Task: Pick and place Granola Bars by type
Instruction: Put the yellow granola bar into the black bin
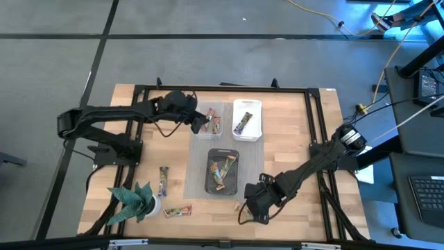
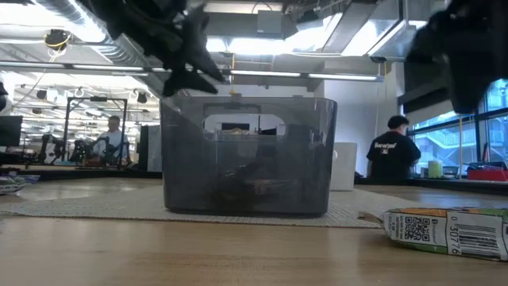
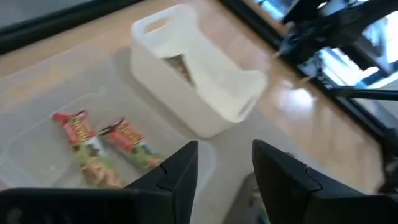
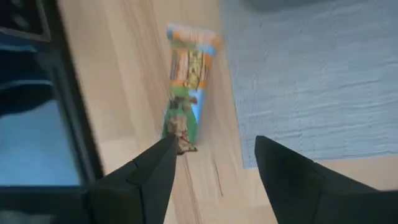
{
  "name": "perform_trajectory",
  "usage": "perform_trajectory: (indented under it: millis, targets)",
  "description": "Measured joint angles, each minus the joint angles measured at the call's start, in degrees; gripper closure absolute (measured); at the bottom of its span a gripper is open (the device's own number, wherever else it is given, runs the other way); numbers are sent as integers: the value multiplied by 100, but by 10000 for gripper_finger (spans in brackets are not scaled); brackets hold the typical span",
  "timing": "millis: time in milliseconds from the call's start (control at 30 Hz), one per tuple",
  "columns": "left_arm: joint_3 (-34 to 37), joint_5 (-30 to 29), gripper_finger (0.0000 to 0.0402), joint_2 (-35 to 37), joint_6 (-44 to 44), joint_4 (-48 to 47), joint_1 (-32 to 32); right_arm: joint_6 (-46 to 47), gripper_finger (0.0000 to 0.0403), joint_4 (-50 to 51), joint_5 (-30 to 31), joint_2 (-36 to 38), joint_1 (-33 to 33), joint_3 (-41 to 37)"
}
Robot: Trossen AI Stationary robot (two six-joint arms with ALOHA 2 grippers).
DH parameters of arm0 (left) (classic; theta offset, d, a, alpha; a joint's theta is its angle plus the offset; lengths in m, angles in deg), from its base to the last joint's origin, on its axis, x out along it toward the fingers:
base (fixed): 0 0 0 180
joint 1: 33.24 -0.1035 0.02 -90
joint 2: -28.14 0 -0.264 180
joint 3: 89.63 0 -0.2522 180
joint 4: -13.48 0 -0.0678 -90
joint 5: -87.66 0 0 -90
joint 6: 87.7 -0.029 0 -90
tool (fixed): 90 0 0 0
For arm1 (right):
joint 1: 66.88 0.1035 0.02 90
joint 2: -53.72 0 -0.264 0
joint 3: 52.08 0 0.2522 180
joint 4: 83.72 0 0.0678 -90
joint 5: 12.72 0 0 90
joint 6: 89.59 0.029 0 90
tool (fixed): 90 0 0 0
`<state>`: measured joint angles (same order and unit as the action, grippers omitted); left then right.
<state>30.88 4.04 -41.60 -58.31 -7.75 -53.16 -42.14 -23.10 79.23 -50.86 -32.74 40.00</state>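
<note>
My left gripper (image 3: 224, 149) hovers open over the clear tray (image 1: 207, 119), where two red-brown granola bars (image 3: 102, 146) lie flat. Beside it, the white tray (image 3: 199, 81) holds one bar (image 1: 243, 123). Several bars lie in the dark tray (image 1: 222, 172) on the grey mat. My right gripper (image 4: 214, 146) is open above a green-orange bar (image 4: 186, 81) lying flat on the wood just off the mat's near right corner. The low view shows that bar (image 2: 444, 230) on the table with the gripper well above it. Two more bars (image 1: 163, 180) (image 1: 177, 210) lie on the wood near left.
A green artificial plant (image 1: 135, 201) stands at the near left corner, next to the two loose bars. A black frame (image 1: 316, 139) runs around the table's edges. Bare wood lies right of the trays. People sit at desks in the room beyond the table.
</note>
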Motion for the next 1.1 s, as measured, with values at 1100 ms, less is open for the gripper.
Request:
perform_trajectory:
  millis: [1100]
  targets:
    - [0,-252,256,420,140,-16,1431,-412,211,-1159,194,-1123,242,0]
